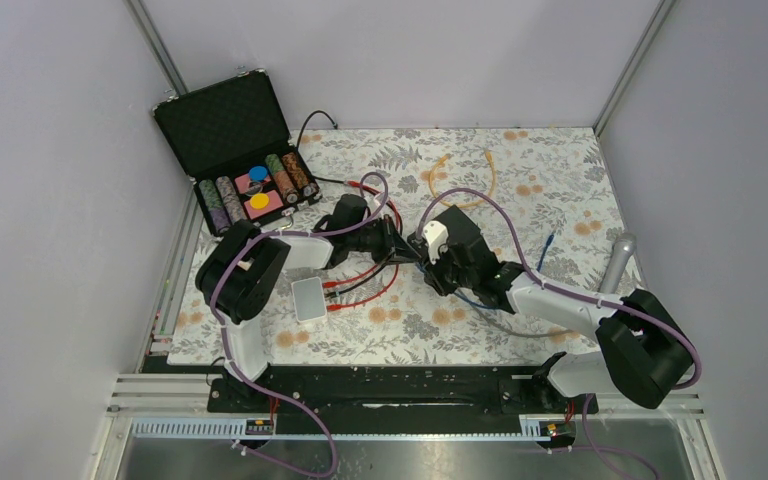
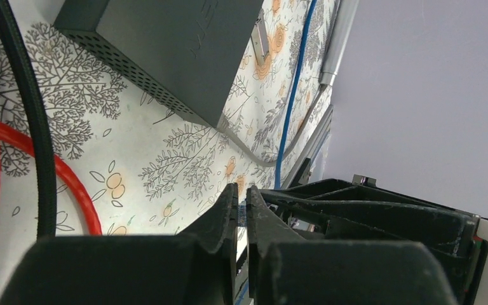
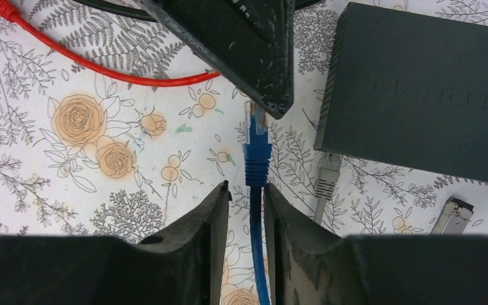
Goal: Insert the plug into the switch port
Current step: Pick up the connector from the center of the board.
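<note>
Plug sits mid-table, just left of the switch, pinched in the left gripper. The right gripper straddles its blue cable; it isn't clamping. Square the plug to a port before pushing.

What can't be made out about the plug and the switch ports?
1. Ports of the switch: arms overlap it, top view; wrist views show no openings.
2. Tip of the plug: under the left fingers, right wrist view.
</note>
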